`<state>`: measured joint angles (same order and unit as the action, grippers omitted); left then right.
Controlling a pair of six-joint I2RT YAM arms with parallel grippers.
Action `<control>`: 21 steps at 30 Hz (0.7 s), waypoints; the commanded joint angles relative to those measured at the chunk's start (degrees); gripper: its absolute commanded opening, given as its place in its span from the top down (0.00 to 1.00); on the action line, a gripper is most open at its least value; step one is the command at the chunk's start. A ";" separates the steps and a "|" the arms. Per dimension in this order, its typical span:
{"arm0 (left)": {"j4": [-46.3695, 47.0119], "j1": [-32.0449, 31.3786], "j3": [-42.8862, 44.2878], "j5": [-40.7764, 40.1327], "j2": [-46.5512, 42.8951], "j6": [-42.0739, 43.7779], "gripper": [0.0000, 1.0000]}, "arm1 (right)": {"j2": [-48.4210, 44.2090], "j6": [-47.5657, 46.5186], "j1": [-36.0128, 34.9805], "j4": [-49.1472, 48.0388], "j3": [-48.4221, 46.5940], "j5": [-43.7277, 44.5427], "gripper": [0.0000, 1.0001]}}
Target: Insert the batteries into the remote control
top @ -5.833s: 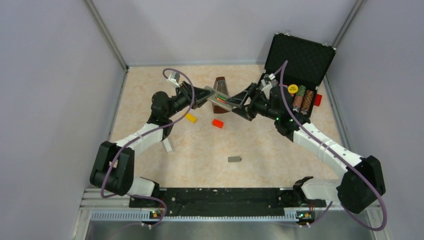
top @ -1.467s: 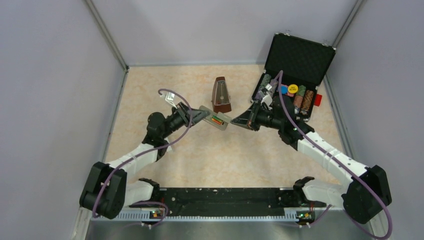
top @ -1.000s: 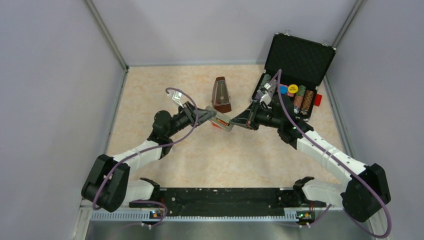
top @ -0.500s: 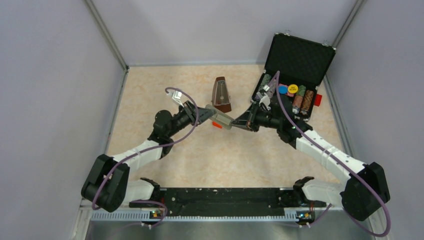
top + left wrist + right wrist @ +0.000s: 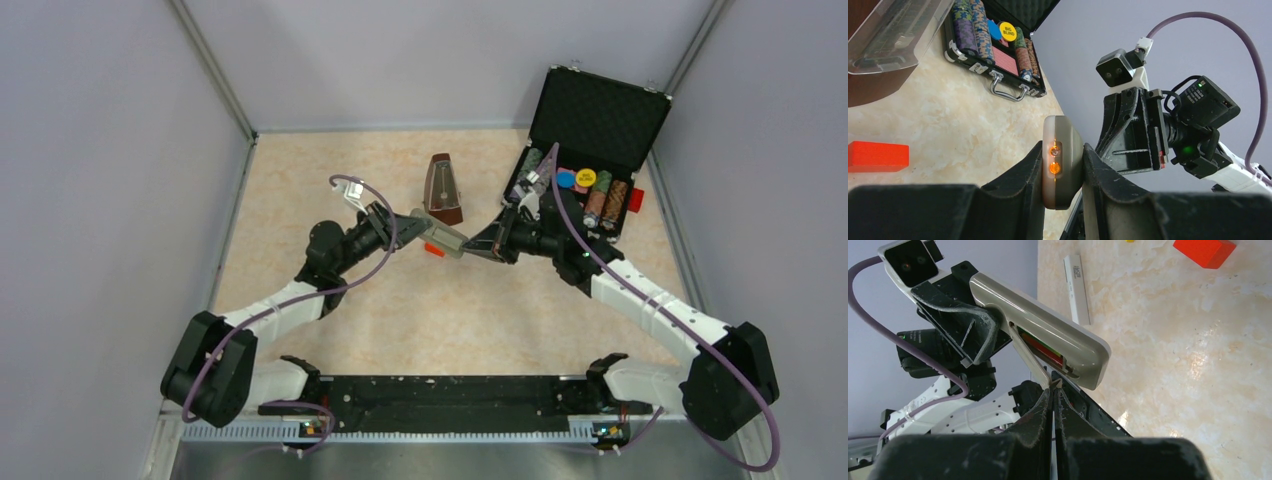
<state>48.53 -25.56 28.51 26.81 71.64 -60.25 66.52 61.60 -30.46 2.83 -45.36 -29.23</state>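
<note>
One flat grey rectangular remote control [image 5: 441, 240] is held above the beige marbled tabletop [image 5: 320, 170], its end clenched in the left gripper [image 5: 1062, 150]. The right gripper [image 5: 1053, 390] pinches the edge of its one thin grey cover [image 5: 1029, 357], tilted off the recess. Only the right wrist view shows the two thin batteries [image 5: 1047, 351], red-orange and green, inside that recess. Only the left wrist view shows two orange lights on the remote's end. One chunky red-orange block [image 5: 432, 250] lies at its 7 o'clock.
</note>
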 commanded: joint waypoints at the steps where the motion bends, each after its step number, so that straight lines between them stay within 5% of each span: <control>1: 2.55 -0.20 2.14 -1.08 -2.45 0.83 1.00 | -0.98 1.26 0.49 -2.31 0.04 0.80 1.00; 21: 3.14 -0.26 1.97 -0.22 -2.30 -0.44 1.00 | 0.60 0.60 0.53 -3.24 -0.11 0.52 1.00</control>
<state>47.92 -25.61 28.51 26.11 70.96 -60.12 66.52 62.83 -30.46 0.34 -44.62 -28.36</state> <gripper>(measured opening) 0.318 0.004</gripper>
